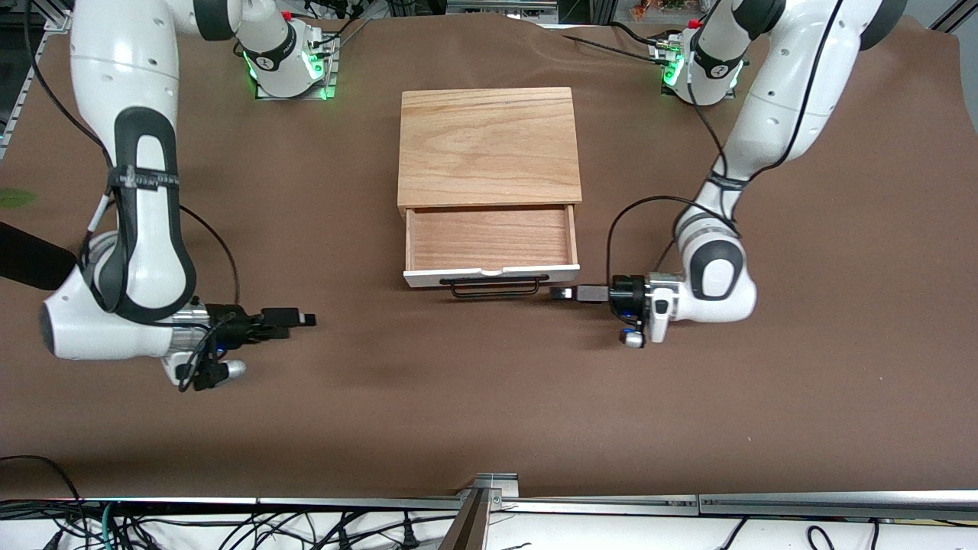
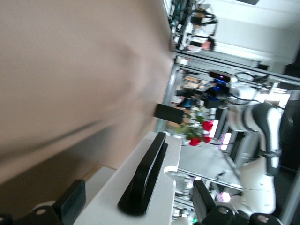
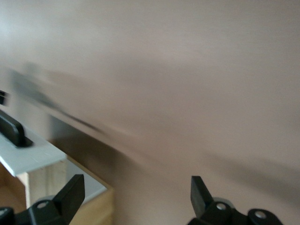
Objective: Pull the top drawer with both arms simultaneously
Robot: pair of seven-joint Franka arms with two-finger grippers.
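Top drawer [image 1: 490, 241] out, hands [image 1: 563, 293] [image 1: 308, 319] open

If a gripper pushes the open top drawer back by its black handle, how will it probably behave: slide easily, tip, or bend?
The top drawer looks like stiff wood, so it should not bend. It is shallow and empty, so probably light and easy to slide. The black handle is a thin bar, possibly slippery.

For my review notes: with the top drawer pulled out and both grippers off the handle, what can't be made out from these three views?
- Lower front panel of the cabinet: hidden in the front view beneath the open top drawer.
- Handle: one end is cut off by the right wrist view's edge.
- Right wrist view: motion blur smears the tablecloth.
- Left gripper, open, and right gripper, open: any contact with the table is unclear from above.
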